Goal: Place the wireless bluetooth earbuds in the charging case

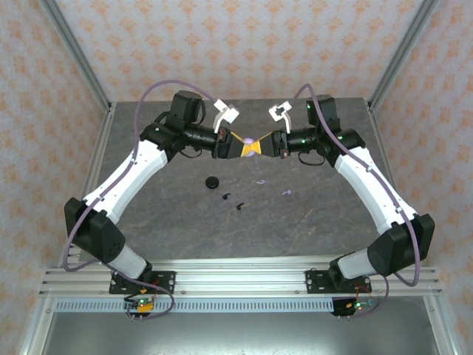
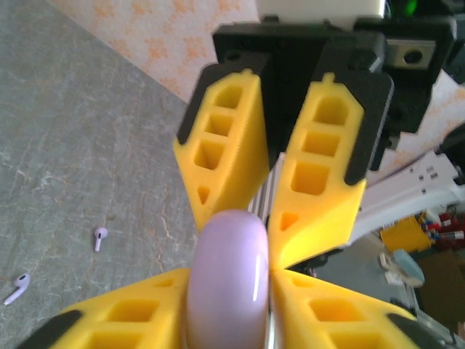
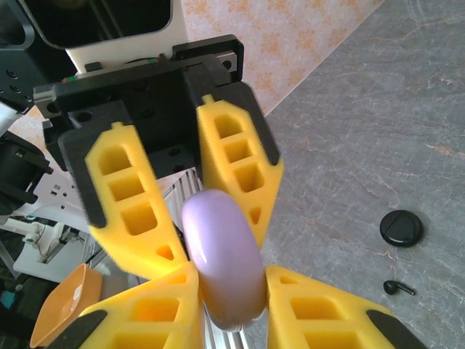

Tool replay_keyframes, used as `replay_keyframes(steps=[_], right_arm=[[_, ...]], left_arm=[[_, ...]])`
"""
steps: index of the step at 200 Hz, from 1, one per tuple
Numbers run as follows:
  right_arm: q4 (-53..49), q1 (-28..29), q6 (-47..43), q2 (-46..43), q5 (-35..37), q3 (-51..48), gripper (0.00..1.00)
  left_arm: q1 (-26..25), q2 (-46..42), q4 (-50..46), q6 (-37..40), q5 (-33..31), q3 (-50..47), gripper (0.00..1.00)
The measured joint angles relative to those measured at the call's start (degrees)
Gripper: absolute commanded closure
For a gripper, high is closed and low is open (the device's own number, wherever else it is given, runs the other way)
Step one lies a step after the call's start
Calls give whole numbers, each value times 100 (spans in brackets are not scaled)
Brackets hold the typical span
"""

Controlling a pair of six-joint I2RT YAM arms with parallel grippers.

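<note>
A closed, round lavender charging case point(image 1: 250, 140) hangs in mid-air above the back of the table, held on edge between both grippers. My left gripper point(image 1: 242, 146) is opening to let go of it on the left, and my right gripper point(image 1: 260, 146) is shut on it from the right. In the left wrist view the case point(image 2: 229, 276) sits between my yellow fingers point(image 2: 131, 320). The right wrist view shows the case point(image 3: 221, 254) pinched. Two lavender earbuds point(image 1: 261, 180) point(image 1: 287, 193) and two black earbuds point(image 1: 225, 196) point(image 1: 239, 206) lie loose on the table below.
A closed black round case point(image 1: 212, 182) lies on the grey table point(image 1: 185, 222), left of the earbuds; it also appears in the right wrist view point(image 3: 401, 227) beside a black earbud point(image 3: 398, 288). Metal frame posts and patterned walls enclose the table.
</note>
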Motion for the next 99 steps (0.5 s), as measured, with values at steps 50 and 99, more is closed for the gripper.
replay_keyframes(steps=[50, 99], right_arm=[[221, 28, 232, -42, 55, -2, 77], [905, 28, 859, -107, 138, -179, 77]], left_arm=[[-37, -544, 695, -566, -542, -503, 50], [-37, -1161, 1867, -1425, -1084, -1506, 45]])
